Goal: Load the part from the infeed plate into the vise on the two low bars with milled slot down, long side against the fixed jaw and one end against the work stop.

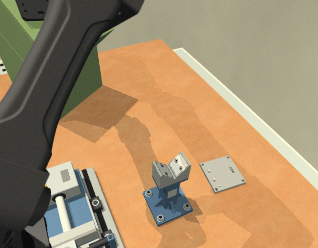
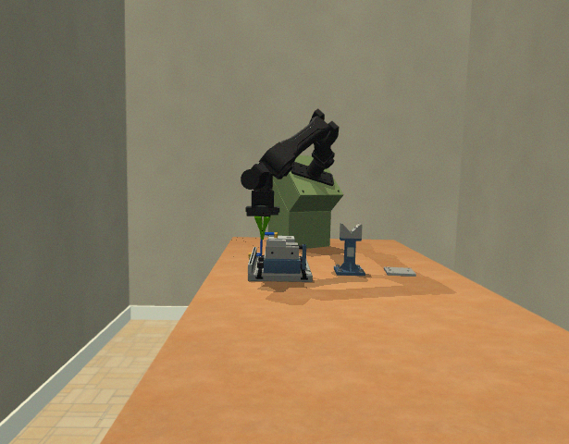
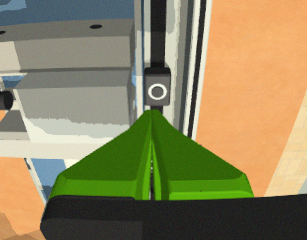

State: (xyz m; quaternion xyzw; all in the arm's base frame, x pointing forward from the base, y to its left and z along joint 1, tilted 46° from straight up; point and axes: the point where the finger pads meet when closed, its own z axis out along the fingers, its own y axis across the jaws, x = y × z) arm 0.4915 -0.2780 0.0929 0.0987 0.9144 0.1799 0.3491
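Note:
The infeed plate (image 1: 222,173) lies flat on the table with only small pins on it. In the wrist view, a grey block (image 3: 76,103) that looks like the part lies in the vise (image 3: 73,60) between the jaws. Its left end is at a short black rod (image 3: 0,100). I cannot see its slot. My gripper (image 3: 151,120) is shut and empty. Its green fingertips point down over the vise's side rail, next to a bolt (image 3: 157,91). In the exterior view the gripper (image 2: 261,235) hangs above the left side of the vise (image 2: 279,263).
The V-block (image 1: 170,168) stands empty on its blue base between the vise and the infeed plate. My arm's green stand stands behind the vise. My arm (image 1: 33,106) hides most of the vise in the top view.

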